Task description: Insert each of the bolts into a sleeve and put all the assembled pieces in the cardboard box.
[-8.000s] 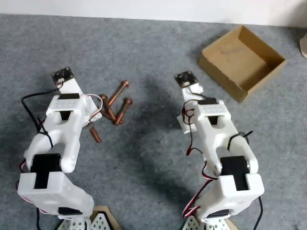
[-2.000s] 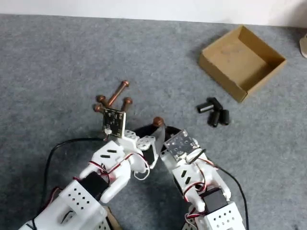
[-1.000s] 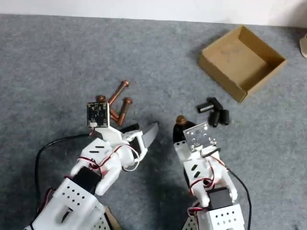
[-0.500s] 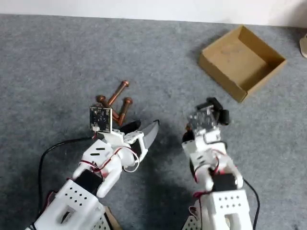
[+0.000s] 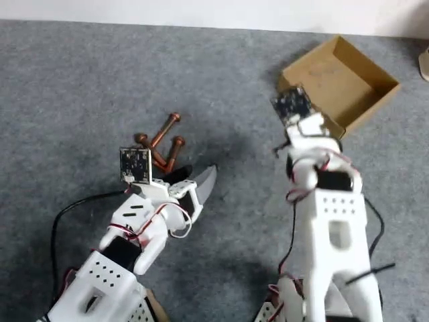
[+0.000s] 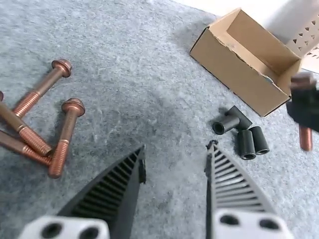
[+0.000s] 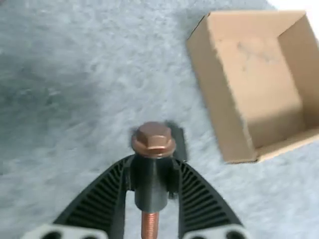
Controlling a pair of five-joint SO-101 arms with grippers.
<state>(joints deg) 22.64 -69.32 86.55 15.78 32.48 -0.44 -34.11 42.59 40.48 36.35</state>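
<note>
left gripper (image 6: 177, 148) agape | right gripper (image 7: 153, 164) clamped on sleeve (image 7: 149, 189), seemingly aloft

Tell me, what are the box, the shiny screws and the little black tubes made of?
The box looks like brown cardboard, matte, with raw cut edges. The bolts look like metal, with a coppery shine and cut threads. The black sleeves are dull and smooth, maybe plastic or rubber; I can't tell which.
</note>
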